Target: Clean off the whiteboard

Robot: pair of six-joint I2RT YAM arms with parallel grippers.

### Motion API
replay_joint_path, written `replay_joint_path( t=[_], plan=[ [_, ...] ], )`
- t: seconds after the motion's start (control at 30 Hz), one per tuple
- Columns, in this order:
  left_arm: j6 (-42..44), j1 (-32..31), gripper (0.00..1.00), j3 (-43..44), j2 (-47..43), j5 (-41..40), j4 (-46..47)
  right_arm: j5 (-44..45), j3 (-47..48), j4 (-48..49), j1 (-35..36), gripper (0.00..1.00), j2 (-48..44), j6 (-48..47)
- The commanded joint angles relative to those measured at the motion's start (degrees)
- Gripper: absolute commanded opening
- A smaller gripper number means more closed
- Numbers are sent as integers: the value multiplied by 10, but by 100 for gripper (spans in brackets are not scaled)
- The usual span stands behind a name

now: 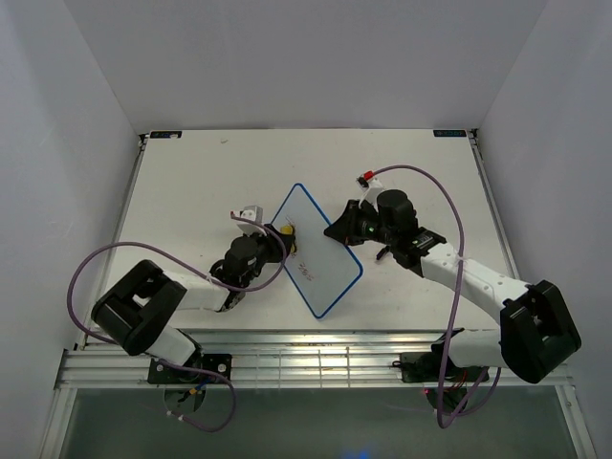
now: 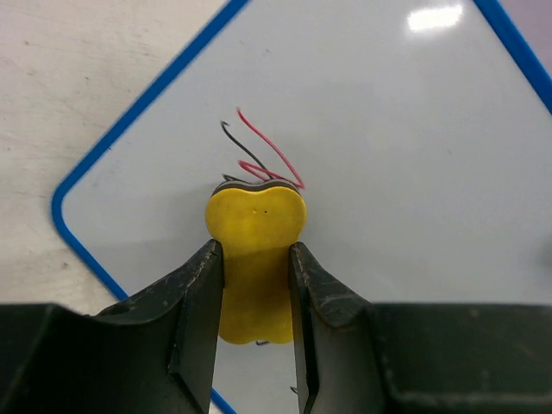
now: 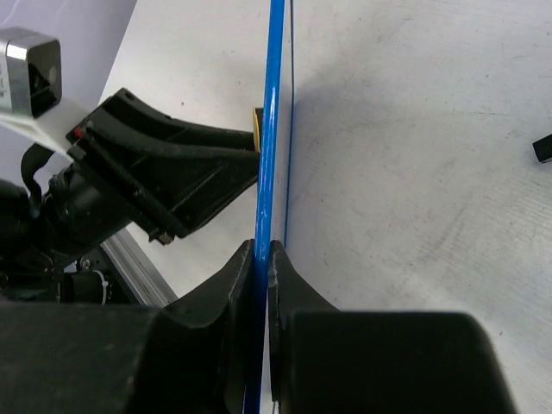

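The whiteboard (image 1: 320, 258), white with a thin blue frame, lies slanted at the table's middle. My left gripper (image 1: 279, 241) is shut on the small yellow peanut-shaped eraser (image 2: 255, 228) and presses it on the board (image 2: 388, 155) near its left edge. Red and black pen strokes (image 2: 267, 159) show just beyond the eraser. Faint marks (image 1: 306, 272) remain lower on the board. My right gripper (image 1: 337, 229) is shut on the board's blue frame edge (image 3: 269, 129) at its right side, jaws clamped either side of the rim.
A small red and black object (image 1: 364, 177) is fixed to the right arm's wrist. A small black piece (image 3: 542, 148) sits on the table to the right in the right wrist view. The table's side rails and white walls enclose the area.
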Motion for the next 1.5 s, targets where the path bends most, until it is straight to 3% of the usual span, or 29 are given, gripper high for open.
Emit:
replay_joint_path(
  t=[0.0,0.37,0.63,1.13,1.27,1.33,1.47],
  plan=[
    [-4,36,0,35,24,36,-40,-87,-9,3,24,8,-27,-13],
    [23,106,1,120,51,109,-68,-75,6,-73,25,8,-24,-75],
    [-10,100,0,162,67,206,-78,-85,14,-68,25,8,-15,-83],
    [-72,20,0,19,-8,195,-37,-32,61,-50,20,8,2,-46],
    [-79,28,0,-4,-41,144,-90,-36,66,-49,20,8,-2,-45],
    [-133,60,1,-9,-49,96,-135,-33,65,-50,18,8,-3,-44],
    [-190,100,2,-15,-37,94,-185,-23,58,-49,15,8,-9,-46]
  ],
)
